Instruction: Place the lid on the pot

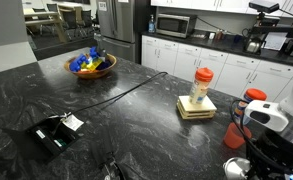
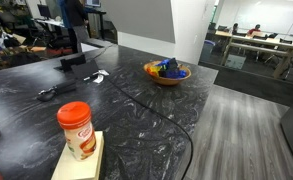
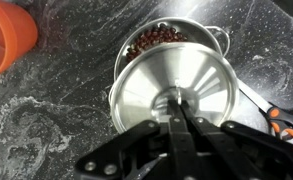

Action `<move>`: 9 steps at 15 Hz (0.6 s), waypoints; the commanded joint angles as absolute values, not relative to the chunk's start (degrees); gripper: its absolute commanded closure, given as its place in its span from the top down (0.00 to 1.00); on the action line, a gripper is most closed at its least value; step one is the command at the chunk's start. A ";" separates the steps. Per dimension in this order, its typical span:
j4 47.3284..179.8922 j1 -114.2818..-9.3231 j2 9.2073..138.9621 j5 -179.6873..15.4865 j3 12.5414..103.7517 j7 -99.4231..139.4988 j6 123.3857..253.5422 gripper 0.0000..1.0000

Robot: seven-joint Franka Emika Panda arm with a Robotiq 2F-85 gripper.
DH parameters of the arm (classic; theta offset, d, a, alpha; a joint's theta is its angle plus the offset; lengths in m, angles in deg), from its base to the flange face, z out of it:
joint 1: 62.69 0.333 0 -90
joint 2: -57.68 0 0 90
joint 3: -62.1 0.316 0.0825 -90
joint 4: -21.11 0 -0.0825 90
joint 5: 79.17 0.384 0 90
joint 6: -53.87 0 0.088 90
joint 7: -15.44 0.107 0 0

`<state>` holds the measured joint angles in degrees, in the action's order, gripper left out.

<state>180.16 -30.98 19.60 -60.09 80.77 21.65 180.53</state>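
Note:
In the wrist view the lid [image 3: 146, 92], a shiny silver disc, hangs tilted over the near part of the pot. My gripper [image 3: 176, 100] is shut on the lid's small central knob. The pot [image 3: 219, 40] is small and of shiny steel. It stands on the dark marble counter just beyond the lid, with brown beans [image 3: 158, 40] showing inside its uncovered far part. In an exterior view only my arm [image 1: 266, 122] shows at the right edge, with a silvery shape [image 1: 236, 168] below it. The pot and the lid are out of view in the exterior view that shows the bottle close up.
A red plastic cup [image 3: 6, 35] stands left of the pot. Orange-handled scissors [image 3: 282, 118] lie to its right. A red-capped bottle [image 1: 201, 88] stands on a wooden block [image 1: 196, 109]. A bowl of colourful things, a black device [image 1: 51, 133] and a cable [image 1: 126, 90] are farther off.

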 commanded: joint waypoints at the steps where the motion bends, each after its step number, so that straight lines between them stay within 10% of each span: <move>1: 180.05 -31.44 19.15 -59.24 81.76 24.02 179.51 0.01; 9: 180.05 -32.01 19.40 -59.09 83.51 30.21 177.94 0.01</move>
<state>180.17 -30.98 19.54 -60.10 82.25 28.70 178.01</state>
